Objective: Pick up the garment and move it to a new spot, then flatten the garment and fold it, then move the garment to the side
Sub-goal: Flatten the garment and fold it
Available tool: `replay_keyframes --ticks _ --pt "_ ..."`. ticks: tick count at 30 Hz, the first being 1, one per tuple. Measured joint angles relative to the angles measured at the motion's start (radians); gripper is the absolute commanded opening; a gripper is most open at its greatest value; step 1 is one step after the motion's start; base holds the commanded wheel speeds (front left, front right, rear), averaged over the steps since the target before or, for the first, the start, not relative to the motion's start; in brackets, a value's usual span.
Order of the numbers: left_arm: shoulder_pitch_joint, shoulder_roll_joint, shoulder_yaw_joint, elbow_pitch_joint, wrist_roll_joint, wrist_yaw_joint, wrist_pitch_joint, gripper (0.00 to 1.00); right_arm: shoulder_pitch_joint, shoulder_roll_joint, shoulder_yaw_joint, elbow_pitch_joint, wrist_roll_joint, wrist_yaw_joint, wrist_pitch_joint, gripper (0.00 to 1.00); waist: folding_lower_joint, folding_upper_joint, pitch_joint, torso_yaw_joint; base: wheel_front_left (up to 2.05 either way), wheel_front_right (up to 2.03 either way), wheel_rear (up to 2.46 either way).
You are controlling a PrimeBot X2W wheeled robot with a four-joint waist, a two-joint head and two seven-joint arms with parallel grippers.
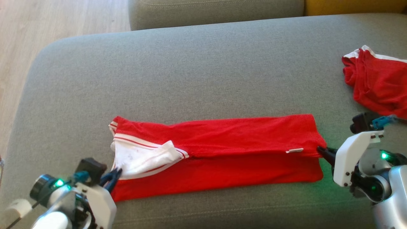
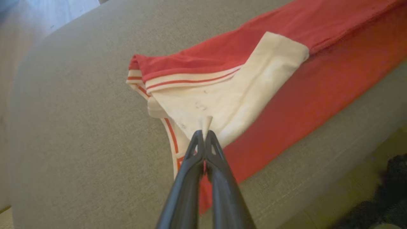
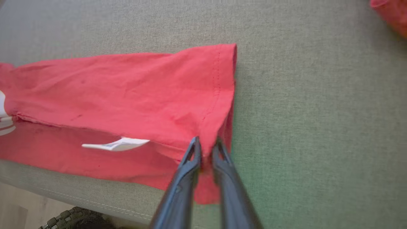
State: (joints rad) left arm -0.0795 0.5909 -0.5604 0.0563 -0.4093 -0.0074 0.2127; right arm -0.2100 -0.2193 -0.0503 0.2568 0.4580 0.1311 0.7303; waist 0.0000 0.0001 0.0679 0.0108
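Left gripper [image 1: 113,177] is pinching the white fabric at the striped end, right gripper [image 1: 321,150] is nipping the hem opposite, both clamped tight, likely holding the red garment [image 1: 222,149], lying half-folded lengthwise on the grey cushion [image 1: 190,79], stretched flat for its next fold.

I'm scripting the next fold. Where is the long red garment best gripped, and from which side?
Probably at its short ends, each from outside: the garment lies as a flat long strip, so only those edges lift easily. The left gripper pinches the white part, the right gripper the hem corner.
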Motion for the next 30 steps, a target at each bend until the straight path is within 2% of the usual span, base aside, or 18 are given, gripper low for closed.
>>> replay_keyframes --ticks 1,2,3,6,9,14,18,22,25,30 --pt "0.001 0.002 -0.008 0.0 0.0 -0.009 0.01 0.49 0.0 0.001 -0.004 -0.005 -0.008 0.0 0.001 1.0 0.0 0.0 0.001 0.0 0.0 0.0 0.0" --pt "0.005 0.003 -0.011 0.001 -0.001 -0.011 0.016 0.82 0.0 0.002 -0.009 -0.008 -0.012 0.0 0.002 1.0 0.0 0.0 0.001 0.0 0.0 0.0 0.0" --pt "0.009 0.003 -0.011 0.001 -0.004 -0.011 0.016 1.0 0.0 0.005 -0.014 -0.012 -0.016 0.0 0.002 1.0 0.0 0.0 0.002 0.0 0.0 0.0 0.0" --pt "0.014 0.015 -0.008 0.003 -0.007 -0.009 0.025 1.0 0.001 0.015 -0.041 -0.026 -0.039 0.0 -0.006 1.0 0.0 0.0 -0.001 -0.001 0.0 0.0 0.0" --pt "0.013 0.023 0.009 0.003 -0.007 0.014 0.014 1.0 0.001 0.021 -0.072 -0.041 -0.071 0.0 -0.049 1.0 0.0 0.0 -0.008 -0.002 0.0 0.0 0.0" --pt "0.009 0.005 0.083 -0.002 -0.023 0.084 -0.069 1.0 0.0 0.067 -0.118 -0.085 -0.089 0.0 -0.201 1.0 0.0 0.0 -0.026 -0.004 0.0 0.0 0.0" --pt "-0.002 -0.082 0.179 -0.018 -0.087 0.163 -0.202 1.0 -0.001 0.096 -0.123 -0.128 -0.105 0.0 -0.365 1.0 0.0 0.0 -0.042 -0.006 0.0 0.0 0.0" --pt "-0.009 -0.17 0.247 -0.031 -0.132 0.205 -0.355 1.0 0.002 0.114 -0.101 -0.173 -0.104 0.0 -0.533 1.0 0.0 0.0 -0.055 -0.01 0.0 0.0 0.0" --pt "-0.005 -0.23 0.278 -0.038 -0.166 0.209 -0.433 1.0 0.03 0.121 -0.062 -0.202 -0.12 0.0 -0.649 1.0 0.0 0.0 -0.064 -0.013 0.0 0.0 0.0" --pt "0.03 -0.314 0.318 -0.056 -0.162 0.194 -0.462 1.0 0.106 0.134 -0.05 -0.208 -0.17 0.0 -0.816 1.0 0.0 0.0 -0.07 -0.015 0.0 0.0 0.0"
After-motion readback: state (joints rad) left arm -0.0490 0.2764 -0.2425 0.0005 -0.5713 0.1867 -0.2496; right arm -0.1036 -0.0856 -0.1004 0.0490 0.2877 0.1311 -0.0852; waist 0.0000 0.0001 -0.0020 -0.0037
